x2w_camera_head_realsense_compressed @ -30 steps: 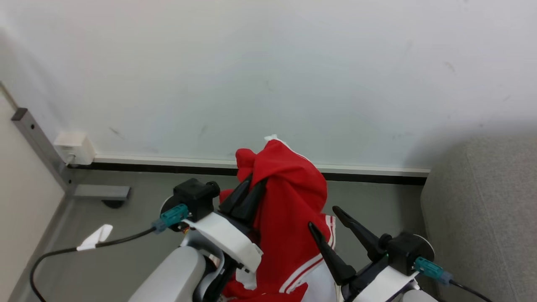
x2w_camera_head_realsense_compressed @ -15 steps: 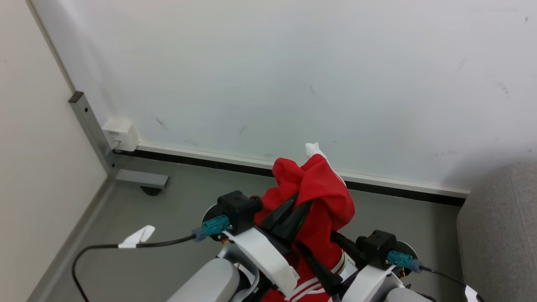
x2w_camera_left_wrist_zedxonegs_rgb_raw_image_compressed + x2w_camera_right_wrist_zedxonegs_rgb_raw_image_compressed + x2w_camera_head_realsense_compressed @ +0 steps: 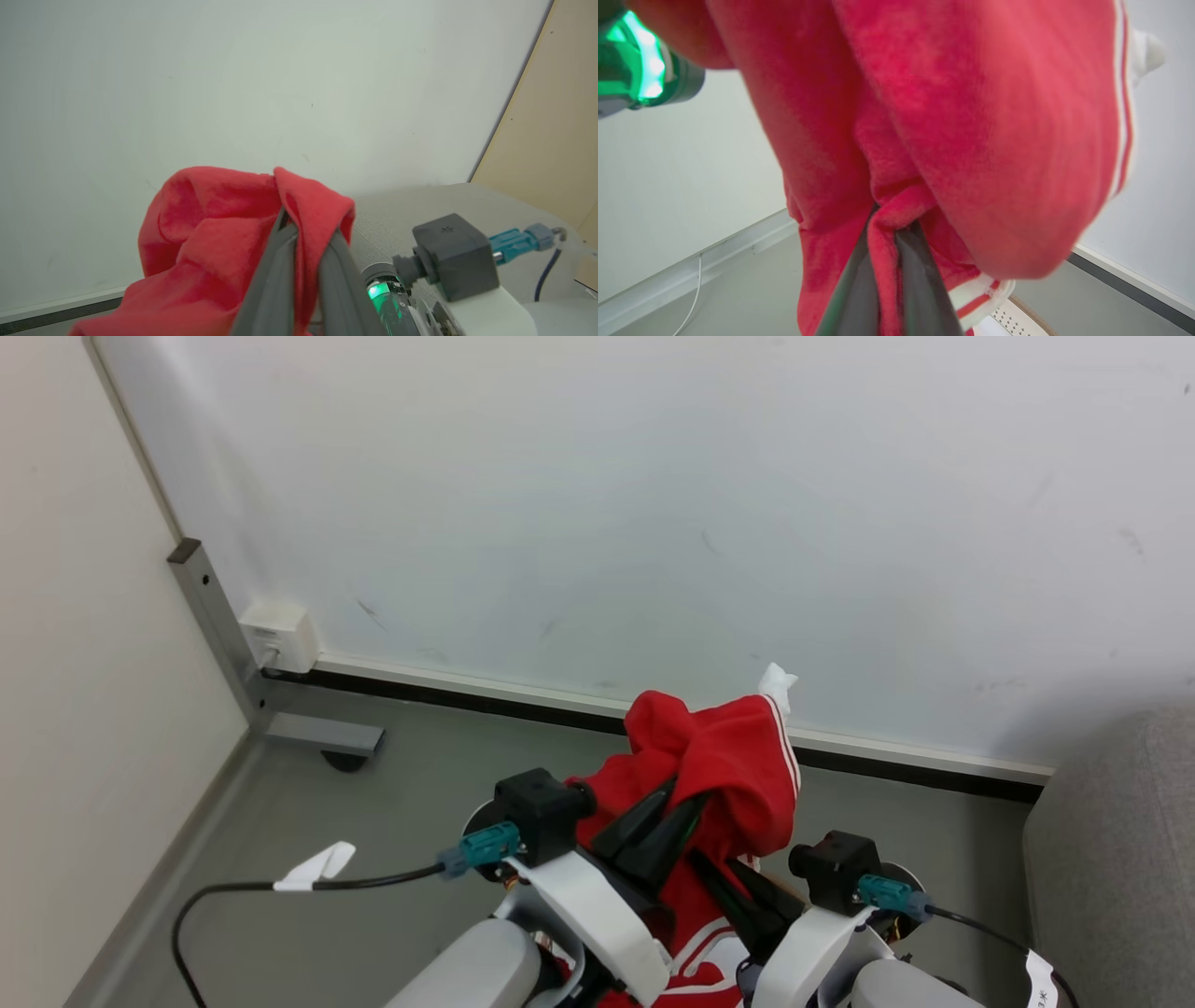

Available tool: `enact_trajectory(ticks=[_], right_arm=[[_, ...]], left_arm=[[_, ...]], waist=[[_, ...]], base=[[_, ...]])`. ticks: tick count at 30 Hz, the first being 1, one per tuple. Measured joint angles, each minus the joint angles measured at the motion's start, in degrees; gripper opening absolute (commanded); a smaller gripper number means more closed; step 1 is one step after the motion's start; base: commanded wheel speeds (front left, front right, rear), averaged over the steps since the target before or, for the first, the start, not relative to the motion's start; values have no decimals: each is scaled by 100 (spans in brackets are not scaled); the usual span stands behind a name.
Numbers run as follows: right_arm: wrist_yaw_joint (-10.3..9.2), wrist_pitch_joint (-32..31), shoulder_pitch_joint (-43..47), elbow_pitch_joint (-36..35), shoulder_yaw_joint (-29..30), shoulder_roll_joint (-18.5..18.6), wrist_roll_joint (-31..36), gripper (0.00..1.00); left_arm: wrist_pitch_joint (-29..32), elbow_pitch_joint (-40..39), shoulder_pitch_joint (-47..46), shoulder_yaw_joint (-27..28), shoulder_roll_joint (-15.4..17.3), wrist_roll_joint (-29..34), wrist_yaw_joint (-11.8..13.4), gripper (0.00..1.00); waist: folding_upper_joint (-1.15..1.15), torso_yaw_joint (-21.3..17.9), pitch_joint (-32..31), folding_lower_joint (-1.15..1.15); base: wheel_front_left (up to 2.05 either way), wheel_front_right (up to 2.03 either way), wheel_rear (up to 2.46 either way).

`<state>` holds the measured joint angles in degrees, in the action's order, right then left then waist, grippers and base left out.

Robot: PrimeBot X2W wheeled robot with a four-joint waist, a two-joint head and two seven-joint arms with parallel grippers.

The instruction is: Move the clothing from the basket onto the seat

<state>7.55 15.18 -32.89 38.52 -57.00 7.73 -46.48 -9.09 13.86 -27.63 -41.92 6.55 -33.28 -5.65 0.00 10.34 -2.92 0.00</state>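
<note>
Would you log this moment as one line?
left gripper: shut on clothing | right gripper: shut on clothing | clothing: held aloft | seat: right

Pale scuffed wall [image 3: 653, 476] at 12, beige panel [image 3: 75, 663] at 9, socket box [image 3: 277, 637] at 10, grey-green floor [image 3: 401, 803] at 7.

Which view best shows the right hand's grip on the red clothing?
Right wrist view: the right hand is shut on a fold of the clothing. Head view shows it half hidden under fabric; left wrist view, its wrist camera.

red white-striped clothing [image 3: 724, 761] hangs bunched in the air, left of grey seat [image 3: 1111, 859].
</note>
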Motion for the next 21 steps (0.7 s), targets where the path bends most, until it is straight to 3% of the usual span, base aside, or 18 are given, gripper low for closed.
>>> enact_trajectory(ticks=[11,20,21], right_arm=[[0,0,98,-243,311,127,70,0],[0,-1,526,-878,1319,242,600,0],[0,-1,576,-929,1419,260,677,0]], left_arm=[[-64,68,26,58,85,-8,109,0],[-115,266,119,103,197,-41,177,0],[-116,275,122,102,201,-42,197,26]], waist=[[0,-137,-1,0],[0,-261,27,0],[0,-277,30,0]], base=[[0,0,0],[0,0,0],[0,0,0]])
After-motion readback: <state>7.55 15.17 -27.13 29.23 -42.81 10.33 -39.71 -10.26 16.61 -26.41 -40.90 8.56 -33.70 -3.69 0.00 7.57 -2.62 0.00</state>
